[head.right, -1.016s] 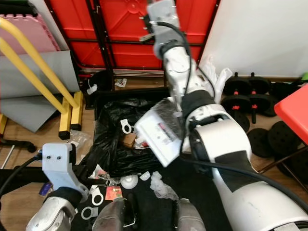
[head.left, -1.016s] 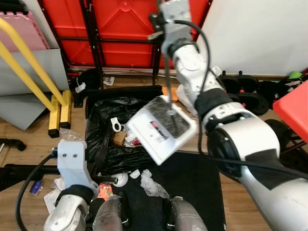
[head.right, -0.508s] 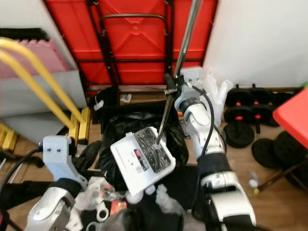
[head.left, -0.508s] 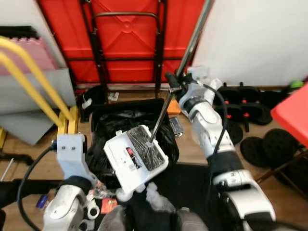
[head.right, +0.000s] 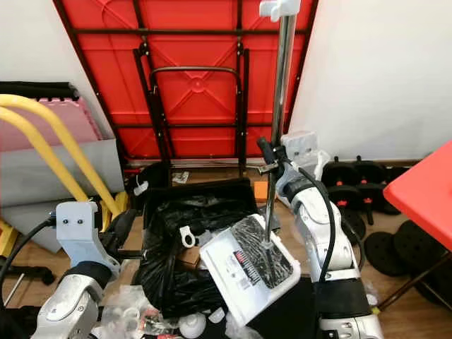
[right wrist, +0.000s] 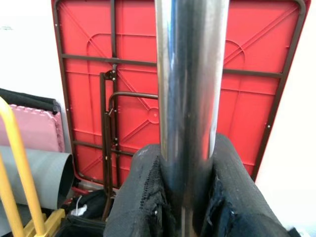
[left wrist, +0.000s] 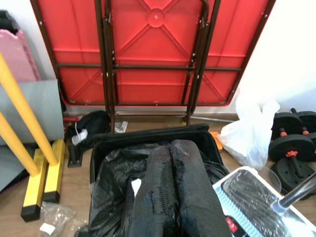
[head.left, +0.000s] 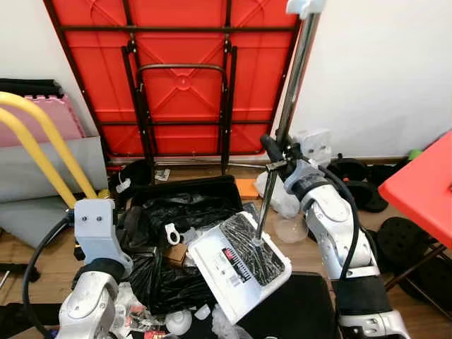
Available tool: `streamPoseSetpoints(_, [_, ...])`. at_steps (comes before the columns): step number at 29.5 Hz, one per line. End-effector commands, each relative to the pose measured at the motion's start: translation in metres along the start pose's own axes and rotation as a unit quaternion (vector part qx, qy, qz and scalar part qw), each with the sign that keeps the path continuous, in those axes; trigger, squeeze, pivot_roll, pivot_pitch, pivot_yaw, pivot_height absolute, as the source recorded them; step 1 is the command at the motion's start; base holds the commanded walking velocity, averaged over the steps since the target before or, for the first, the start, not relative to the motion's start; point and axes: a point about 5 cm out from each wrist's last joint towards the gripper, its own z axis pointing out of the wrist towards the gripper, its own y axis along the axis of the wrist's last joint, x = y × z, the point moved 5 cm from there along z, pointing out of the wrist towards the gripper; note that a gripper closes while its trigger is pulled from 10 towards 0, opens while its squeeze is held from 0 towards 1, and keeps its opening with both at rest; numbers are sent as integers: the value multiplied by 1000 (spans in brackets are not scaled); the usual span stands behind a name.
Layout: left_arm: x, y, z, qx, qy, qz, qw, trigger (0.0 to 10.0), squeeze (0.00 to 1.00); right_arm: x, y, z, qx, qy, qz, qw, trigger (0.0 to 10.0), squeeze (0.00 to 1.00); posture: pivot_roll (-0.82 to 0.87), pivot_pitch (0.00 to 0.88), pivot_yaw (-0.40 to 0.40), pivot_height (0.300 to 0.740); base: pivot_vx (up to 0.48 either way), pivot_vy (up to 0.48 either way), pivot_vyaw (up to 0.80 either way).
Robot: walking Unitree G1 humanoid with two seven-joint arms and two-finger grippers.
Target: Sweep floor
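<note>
My right gripper (head.left: 276, 150) is shut on the silver handle (head.left: 291, 92) of a white dustpan (head.left: 239, 267). The handle stands nearly upright, and the right wrist view shows it (right wrist: 190, 98) clamped between the two black fingers (right wrist: 144, 197). The pan hangs tilted at the front right corner of a black bin (head.left: 185, 189) lined with a black bag (head.left: 169, 279). Clear plastic film covers the pan's dark surface. White scraps of litter (head.left: 178, 322) lie on the floor in front of the bin. My left gripper (left wrist: 170, 197) is shut with nothing between its fingers, near the bin's left side.
A folded red table (head.left: 176, 78) leans on the wall behind the bin. Yellow rails (head.left: 35, 145) and grey and pink mats stand to the left. To the right are a white plastic bag (head.left: 282, 203), dumbbells (head.right: 360, 201) and a red tabletop corner (head.left: 424, 191). A black mat (head.left: 300, 311) lies underfoot.
The whole view has risen and pulled back. My right arm has come down and back and the dustpan handle now stands more upright, with the pan lower beside the bin's front right.
</note>
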Motion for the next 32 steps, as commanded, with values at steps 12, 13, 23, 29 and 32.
streamPoseSetpoints(12, [6,-12,2,11,12,10,1000,10000,0,-14,-5,-21,9,-18,-34,999,10000,0,-114,11,14,740,240,0,0])
streamPoseSetpoints(13, [7,-14,2,14,14,11,1000,10000,0,-18,-6,-23,11,-24,-40,999,10000,0,-114,10,17,740,0,0,0])
streamPoseSetpoints(23, [10,-24,1,27,19,11,999,10000,0,-39,-7,-26,15,-53,-58,997,10000,0,-121,5,21,740,0,0,0])
streamPoseSetpoints(29, [11,-31,0,44,33,-2,998,10000,0,-38,-9,-22,17,-55,-58,997,10000,0,-117,4,20,740,0,0,0])
streamPoseSetpoints(32, [12,-33,0,50,36,-5,998,10000,0,-38,-8,-22,16,-57,-60,996,10000,0,-117,4,20,740,0,0,0])
